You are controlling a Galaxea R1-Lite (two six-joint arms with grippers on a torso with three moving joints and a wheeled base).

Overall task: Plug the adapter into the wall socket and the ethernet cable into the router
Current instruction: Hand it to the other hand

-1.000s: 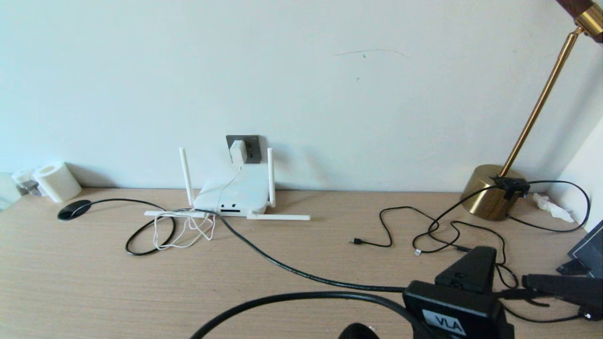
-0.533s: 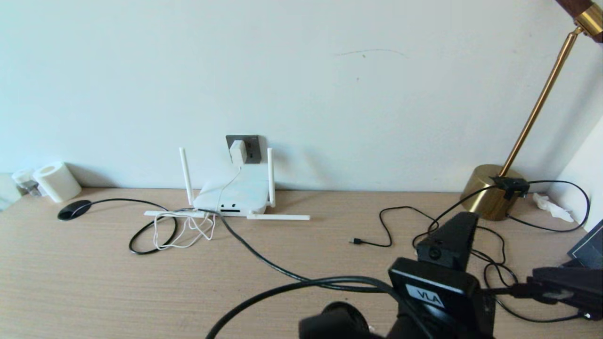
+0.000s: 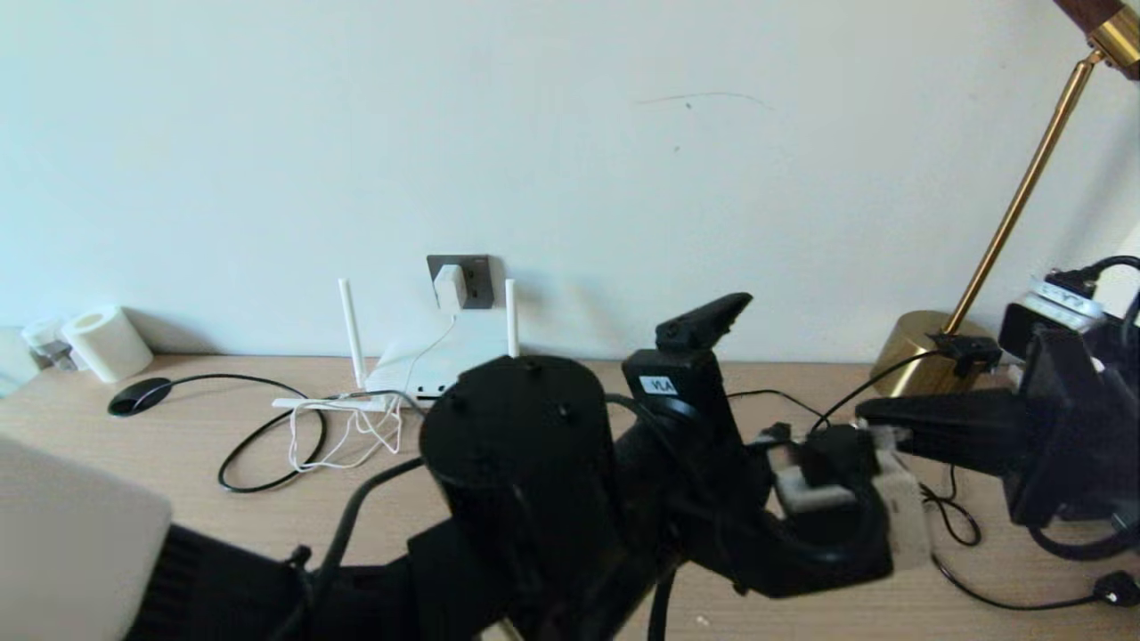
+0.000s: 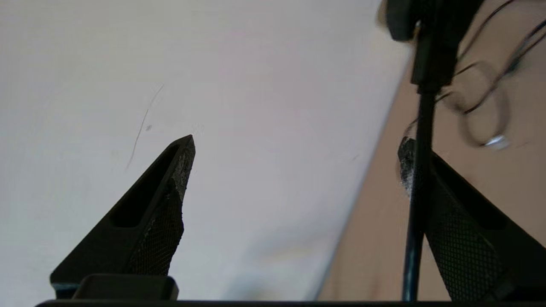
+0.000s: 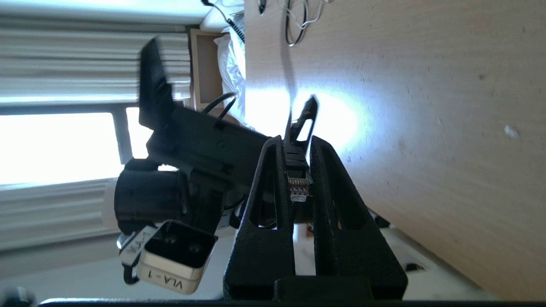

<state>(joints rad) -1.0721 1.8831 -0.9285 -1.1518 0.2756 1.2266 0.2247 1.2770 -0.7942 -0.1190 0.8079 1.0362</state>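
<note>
- Fingers of the right gripper point(image 5: 300, 145) stand close together, pinched on the boxy connector at the end of the ethernet cable point(image 5: 297, 177); its metal contacts show between the two black fingers.
- In the head view the right gripper point(image 3: 877, 425) reaches in from the right above the wooden desk point(image 3: 134, 499), level with the left arm's wrist.
- Left gripper point(image 4: 298, 143) has its jaws spread wide, with nothing between the textured pads; the black cable runs just past one of its fingers point(image 4: 460, 221), and whether they touch cannot be told.
- In the head view the left arm fills the middle foreground, with one finger point(image 3: 704, 319) raised above the wrist.
- Adapter point(image 3: 450, 288), small and white, sits in the dark grey wall socket point(image 3: 481, 276) on the wall, its thin white cord dropping down over the router point(image 3: 427, 365) and ending in loose loops on the desk just to the left.
- Router lies flat against the wall directly below the socket, two antennas upright, one lying on the desk; the left arm hides its right front part.
- Brass lamp point(image 3: 926, 356) stands at the far right of the desk, thin black cords trailing near its base.
- White roll point(image 3: 105, 342) stands at the far left by the wall.
</note>
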